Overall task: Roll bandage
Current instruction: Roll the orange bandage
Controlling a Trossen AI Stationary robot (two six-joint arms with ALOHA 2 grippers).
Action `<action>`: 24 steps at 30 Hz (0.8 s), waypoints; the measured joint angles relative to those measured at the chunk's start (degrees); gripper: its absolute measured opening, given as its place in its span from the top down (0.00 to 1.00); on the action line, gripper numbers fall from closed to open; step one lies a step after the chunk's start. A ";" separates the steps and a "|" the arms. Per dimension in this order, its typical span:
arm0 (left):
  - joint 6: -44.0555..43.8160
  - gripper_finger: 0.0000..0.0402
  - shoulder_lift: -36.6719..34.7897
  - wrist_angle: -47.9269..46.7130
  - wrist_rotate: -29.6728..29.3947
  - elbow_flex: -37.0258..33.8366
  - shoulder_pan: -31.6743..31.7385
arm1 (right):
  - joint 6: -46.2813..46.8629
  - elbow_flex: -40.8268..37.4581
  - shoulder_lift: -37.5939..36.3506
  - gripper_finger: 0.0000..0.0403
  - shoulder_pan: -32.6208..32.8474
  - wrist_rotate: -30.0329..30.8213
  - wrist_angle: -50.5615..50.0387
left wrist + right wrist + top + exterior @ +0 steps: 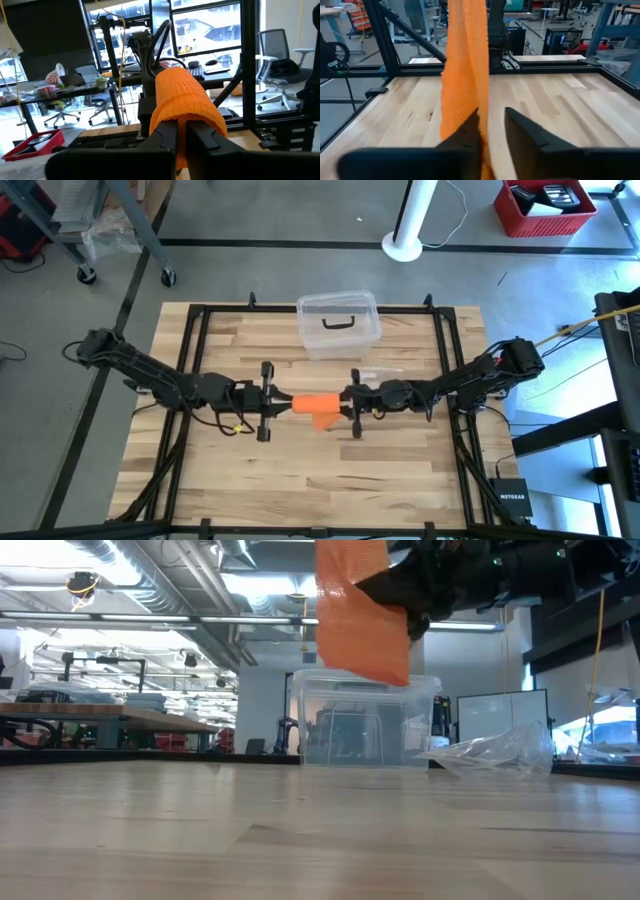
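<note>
The bright orange bandage [315, 405] hangs in the air over the table's middle, between my two grippers. My left gripper [287, 404] comes from the table's left and is shut on it. In the left wrist view the bandage [182, 100] shows as a thick rounded bundle above the fingers. My right gripper [345, 404] comes from the table's right, its fingers a little apart. In the right wrist view the bandage [465, 65] is a strip hanging straight down, its edge between those fingers. In the low view its free lower end [375, 665] hangs clear of the table. My left gripper pinches the bandage's bundled part [183, 142] between its two fingers, coming level from the table's left. The bundle bulges above the fingers, lifted clear of the table. My right gripper has one finger [470, 131] against the hanging strip's edge [487, 160]. A gap shows to the other finger [522, 127]. It comes level from the table's right, across the strip.
A clear plastic box with a black handle [338, 323] stands toward the far edge. A small clear plastic wrapper [378, 373] lies just far of my right gripper. Black frame rails [195, 360] run along the table's sides. Bare wood [320, 480] lies toward the near edge.
</note>
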 joint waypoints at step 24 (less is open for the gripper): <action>-0.27 0.99 0.07 -2.79 -0.04 0.00 -0.10 | 2.34 8.30 -0.20 0.64 0.00 -7.92 -10.44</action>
